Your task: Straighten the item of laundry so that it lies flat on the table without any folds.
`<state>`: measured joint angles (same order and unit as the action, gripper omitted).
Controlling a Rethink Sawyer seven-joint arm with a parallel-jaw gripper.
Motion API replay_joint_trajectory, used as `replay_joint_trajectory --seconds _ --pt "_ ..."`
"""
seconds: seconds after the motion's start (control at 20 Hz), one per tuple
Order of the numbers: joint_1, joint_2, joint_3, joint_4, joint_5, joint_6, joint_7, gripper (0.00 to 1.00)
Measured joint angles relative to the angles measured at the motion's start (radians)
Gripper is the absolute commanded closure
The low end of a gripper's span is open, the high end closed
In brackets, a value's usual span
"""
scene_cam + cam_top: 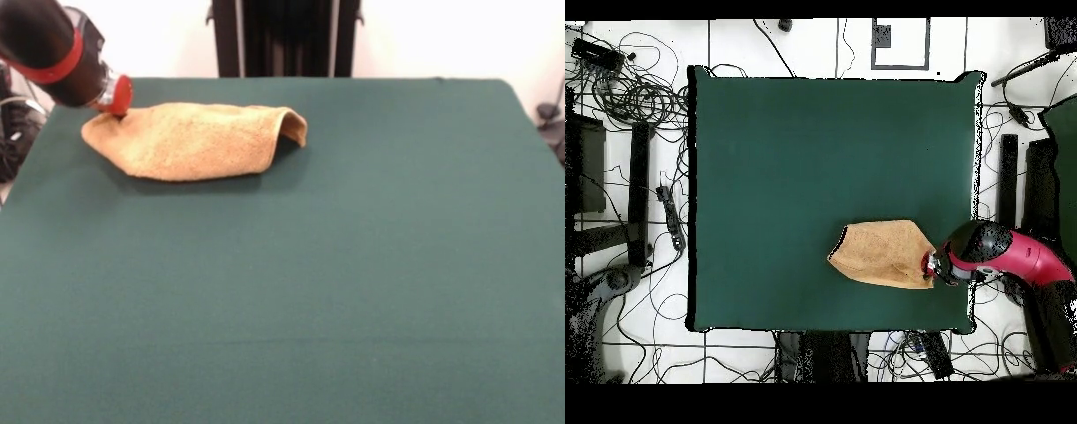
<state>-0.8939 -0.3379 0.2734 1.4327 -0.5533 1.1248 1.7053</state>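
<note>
Front view: gripper (117,99) at towel (190,140) left corner, gripping it. Towel doubled, right edge humped. Best: drag corner outward low across table (335,291).

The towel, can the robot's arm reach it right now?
Yes. The gripper is already at the towel's corner by the table's edge, and nothing stands between them. It actually grips the cloth.

The golden-tan towel (199,140) lies folded over itself near the green table's (353,291) far edge.
</note>
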Motion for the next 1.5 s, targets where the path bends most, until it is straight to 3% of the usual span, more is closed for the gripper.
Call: replay_joint_trajectory --seconds 0.65,1.5 --pt "-0.157 -0.092 0.100 0.201 -0.050 -0.240 0.000 1.00" --pt "-0.219 -0.251 0.077 0.498 -0.241 -0.711 0.000 1.00"
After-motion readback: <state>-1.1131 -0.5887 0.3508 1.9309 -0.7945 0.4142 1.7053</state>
